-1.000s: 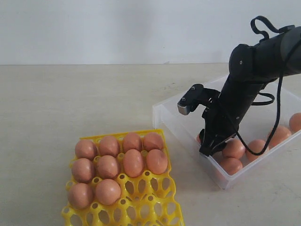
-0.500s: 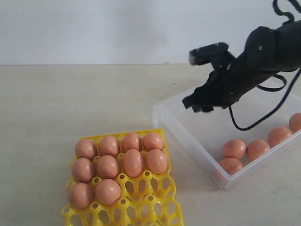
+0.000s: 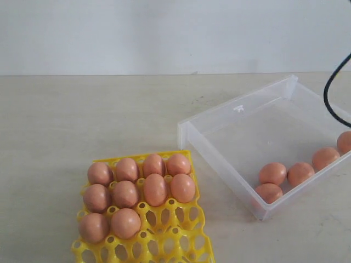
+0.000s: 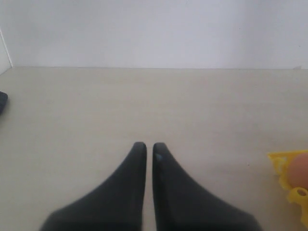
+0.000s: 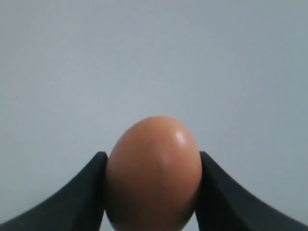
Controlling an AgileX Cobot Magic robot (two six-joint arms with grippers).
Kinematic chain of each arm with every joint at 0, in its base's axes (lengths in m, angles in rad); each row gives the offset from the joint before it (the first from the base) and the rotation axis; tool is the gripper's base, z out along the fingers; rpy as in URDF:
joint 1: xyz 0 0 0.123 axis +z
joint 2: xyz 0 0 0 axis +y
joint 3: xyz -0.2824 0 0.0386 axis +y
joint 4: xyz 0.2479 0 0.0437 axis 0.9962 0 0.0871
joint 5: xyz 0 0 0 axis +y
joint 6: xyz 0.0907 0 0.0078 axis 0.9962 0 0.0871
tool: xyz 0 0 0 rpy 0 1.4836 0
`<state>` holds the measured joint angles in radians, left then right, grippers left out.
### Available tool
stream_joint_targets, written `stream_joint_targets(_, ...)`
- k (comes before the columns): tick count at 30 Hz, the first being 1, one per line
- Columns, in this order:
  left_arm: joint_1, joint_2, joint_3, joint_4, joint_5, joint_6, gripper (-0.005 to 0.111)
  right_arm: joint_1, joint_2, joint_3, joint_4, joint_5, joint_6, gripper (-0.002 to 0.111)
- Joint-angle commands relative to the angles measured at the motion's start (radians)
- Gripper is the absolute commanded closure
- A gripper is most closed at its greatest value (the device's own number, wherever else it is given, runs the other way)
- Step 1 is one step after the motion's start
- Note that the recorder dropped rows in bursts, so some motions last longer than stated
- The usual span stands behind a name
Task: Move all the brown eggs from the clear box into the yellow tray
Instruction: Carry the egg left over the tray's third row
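Several brown eggs (image 3: 155, 189) fill the far and left cups of the yellow tray (image 3: 181, 241) at the front left of the table. To its right, the clear box (image 3: 216, 159) has several more eggs (image 3: 272, 173) lined up along its near right wall. My right gripper (image 5: 153, 155) is out of the exterior view; its wrist view shows it shut on one brown egg (image 5: 153, 183), against a plain pale background. My left gripper (image 4: 146, 145) is shut and empty over bare table. A tray corner (image 4: 279, 161) with an egg (image 4: 301, 175) lies beside it.
A black cable (image 3: 329, 98) hangs in at the exterior view's right edge, above the box. The tray's near and right cups hold nothing. A pale wall rises behind the beige table.
My right arm rose out of the clear box with an egg between its fingers and swung up and right, leaving the exterior view. The tray and the other eggs stayed put.
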<state>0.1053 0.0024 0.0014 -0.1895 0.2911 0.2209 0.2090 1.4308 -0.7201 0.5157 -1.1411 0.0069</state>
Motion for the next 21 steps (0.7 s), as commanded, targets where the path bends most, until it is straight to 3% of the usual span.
stream_joint_targets(1,0.003,-0.002,-0.001,-0.005,-0.007,0.007,0.103,-0.001,-0.037,-0.073,-0.359,-0.051,0.167,0.108)
stream_joint_targets(2,0.003,-0.002,-0.001,-0.005,-0.007,0.007,0.103,-0.001,-0.056,-0.089,-0.647,0.076,0.190,0.108)
stream_joint_targets(3,0.003,-0.002,-0.001,-0.005,-0.007,0.007,0.103,0.001,-0.065,-0.098,-0.822,0.166,0.263,0.108)
stream_joint_targets(4,0.003,-0.002,-0.001,-0.005,-0.007,0.007,0.103,0.022,-0.074,-0.103,-1.135,0.294,0.535,0.108)
stream_joint_targets(5,0.003,-0.002,-0.001,-0.005,-0.007,0.007,0.103,0.040,-0.071,-0.087,-1.318,0.330,0.806,0.108)
stream_joint_targets(6,0.003,-0.002,-0.001,-0.005,-0.007,0.007,0.103,0.061,-0.061,-0.056,-1.397,0.297,0.875,0.108)
stream_joint_targets(8,0.003,-0.002,-0.001,-0.005,-0.007,0.007,0.103,0.144,-0.042,0.063,-1.331,0.234,0.861,0.109)
stream_joint_targets(11,0.003,-0.002,-0.001,-0.005,-0.007,0.007,0.103,0.318,0.008,0.249,-1.113,0.294,0.658,0.109)
stream_joint_targets(16,0.003,-0.002,-0.001,-0.005,-0.007,0.007,0.103,0.492,0.099,0.288,-0.994,0.414,0.535,0.109)
stream_joint_targets(21,0.003,-0.002,-0.001,-0.005,-0.007,0.007,0.103,0.557,0.224,0.288,-0.842,0.408,0.503,0.109)
